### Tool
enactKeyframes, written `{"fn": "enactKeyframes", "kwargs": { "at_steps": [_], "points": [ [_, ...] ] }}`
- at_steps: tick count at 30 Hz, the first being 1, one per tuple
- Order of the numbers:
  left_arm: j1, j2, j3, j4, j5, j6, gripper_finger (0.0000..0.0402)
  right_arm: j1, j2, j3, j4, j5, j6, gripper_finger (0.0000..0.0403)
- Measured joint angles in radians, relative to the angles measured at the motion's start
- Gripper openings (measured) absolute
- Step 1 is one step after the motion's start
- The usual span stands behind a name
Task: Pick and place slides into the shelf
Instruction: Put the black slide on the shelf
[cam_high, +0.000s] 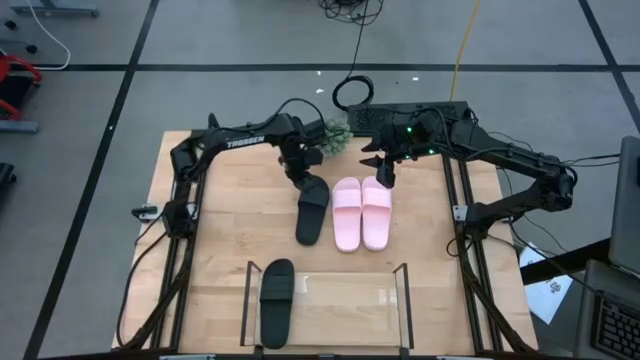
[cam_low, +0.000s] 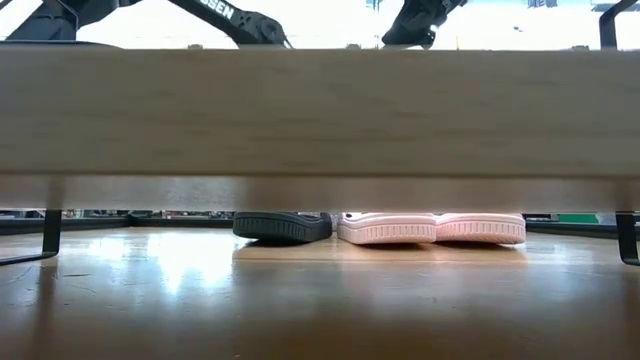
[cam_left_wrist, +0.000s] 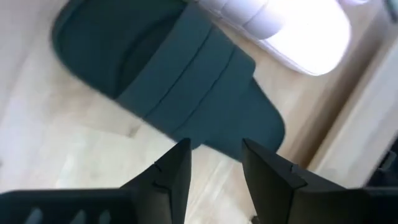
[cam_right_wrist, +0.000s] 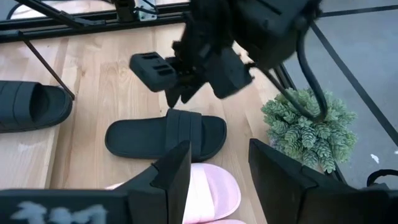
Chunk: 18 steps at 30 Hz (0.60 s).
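Note:
One black slide (cam_high: 312, 212) lies flat on its sole at the table's middle, with the pink pair (cam_high: 362, 212) side by side on its right. My left gripper (cam_high: 308, 182) hangs open just above this black slide's far end (cam_left_wrist: 186, 81), fingers pointing down and not touching it; the right wrist view shows the gripper (cam_right_wrist: 184, 93) over the strap (cam_right_wrist: 181, 127). A second black slide (cam_high: 277, 300) lies at the left end of the clear shelf (cam_high: 350, 295) by the near edge. My right gripper (cam_right_wrist: 221, 163) waits open above the pink pair's far ends.
A small green plant (cam_high: 335, 135) stands at the table's far edge behind the slides. The shelf's thin black uprights (cam_high: 248, 275) rise at its ends. The rest of the shelf, to the right of the black slide, holds nothing. Bare wood lies left of the slides.

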Motion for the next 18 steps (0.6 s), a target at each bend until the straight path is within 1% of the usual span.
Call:
{"fn": "enactKeyframes", "kwargs": {
  "at_steps": [2, 6, 7, 11, 12, 16, 18],
  "points": [
    [-0.020, -0.021, 0.000, -0.006, -0.061, -0.030, 0.0140, 0.000, 0.000, 0.000, -0.008, 0.000, -0.009, 0.0153],
    [-0.063, -0.057, 0.000, -0.003, -0.217, -0.125, 0.0140, 0.000, 0.000, 0.000, -0.007, 0.000, -0.012, 0.0153],
    [-0.073, -0.061, 0.000, -0.003, -0.238, -0.149, 0.0140, 0.000, 0.000, 0.000, -0.006, 0.000, -0.012, 0.0153],
    [-0.124, -0.062, 0.000, -0.003, -0.243, -0.212, 0.0140, 0.000, 0.000, 0.000, -0.006, 0.000, -0.012, 0.0153],
    [-0.141, -0.062, 0.000, -0.003, -0.259, -0.229, 0.0140, 0.000, 0.000, 0.000, -0.006, 0.000, -0.012, 0.0153],
    [-0.197, -0.062, 0.000, -0.015, -0.411, -0.323, 0.0140, 0.000, 0.000, 0.000, -0.009, -0.003, -0.012, 0.0153],
    [-0.208, -0.062, 0.000, -0.039, -0.450, -0.334, 0.0140, 0.000, 0.000, 0.000, -0.013, -0.003, -0.013, 0.0153]
  ]
}}
